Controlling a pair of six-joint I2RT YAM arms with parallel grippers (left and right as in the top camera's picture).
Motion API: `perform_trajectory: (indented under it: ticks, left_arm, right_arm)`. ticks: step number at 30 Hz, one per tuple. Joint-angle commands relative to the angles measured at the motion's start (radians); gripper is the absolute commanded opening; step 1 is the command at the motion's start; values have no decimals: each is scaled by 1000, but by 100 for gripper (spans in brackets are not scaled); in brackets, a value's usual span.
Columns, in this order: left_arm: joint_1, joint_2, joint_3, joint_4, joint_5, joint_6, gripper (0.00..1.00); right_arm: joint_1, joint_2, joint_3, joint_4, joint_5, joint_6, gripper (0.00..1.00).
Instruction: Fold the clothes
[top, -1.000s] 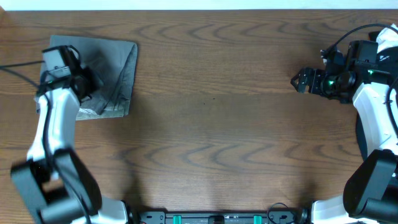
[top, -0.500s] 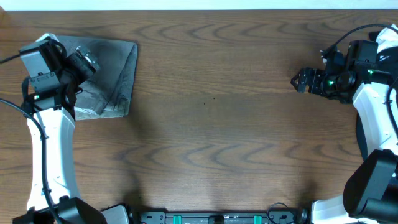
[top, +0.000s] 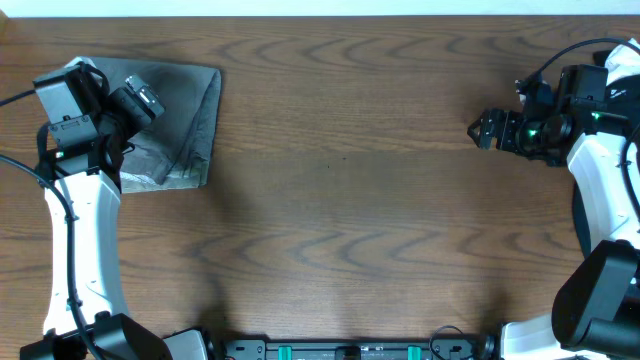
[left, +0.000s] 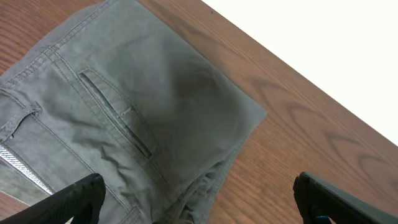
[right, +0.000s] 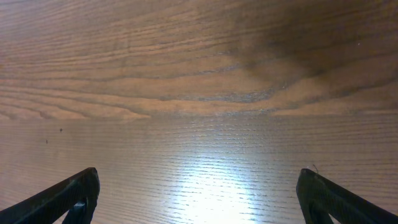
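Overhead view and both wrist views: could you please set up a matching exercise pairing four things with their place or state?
Things:
1. grey shorts
2. left gripper
3. right gripper
4. table

Places or states:
A. open, over bare wood on the right side
B. folded, lying near the far left corner
C. open, over the grey cloth
D. brown wood grain, bare in the middle

Pairs: 1-B, 2-C, 3-A, 4-D
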Motion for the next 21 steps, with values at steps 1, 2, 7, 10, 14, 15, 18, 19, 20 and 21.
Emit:
perform_trajectory:
  ticks: [1,2,7,10,14,15,18,19,20,21]
  left_arm:
    - [3,5,13,-3,2,0,98]
    - [3,5,13,-3,2,0,98]
    - [3,5,13,-3,2,0,98]
    - [3,5,13,-3,2,0,98]
    - [3,5,13,-3,2,0,98]
    - [3,5,13,-3,2,0,98]
    - [3,5,13,-3,2,0,98]
    - [3,5,13,-3,2,0,98]
    - [3,5,13,-2,2,0,98]
    - [3,5,13,-3,2,0,98]
  right_arm:
    - [-2,2,3,-1,0,10,99]
    - [-2,2,3,-1,0,10,99]
    - [-2,2,3,-1,0,10,99]
    - [-2,2,3,-1,0,10,99]
    - [1,-4,0,-1,0,10,99]
    - [4,-10,0,-1,0,10,99]
    - [27,-49,0,-1,0,10,99]
    - [37,-66,0,-1,0,10,99]
    - [50,-84,0,-1,0,10,99]
    - [63,-103,0,-1,0,10,99]
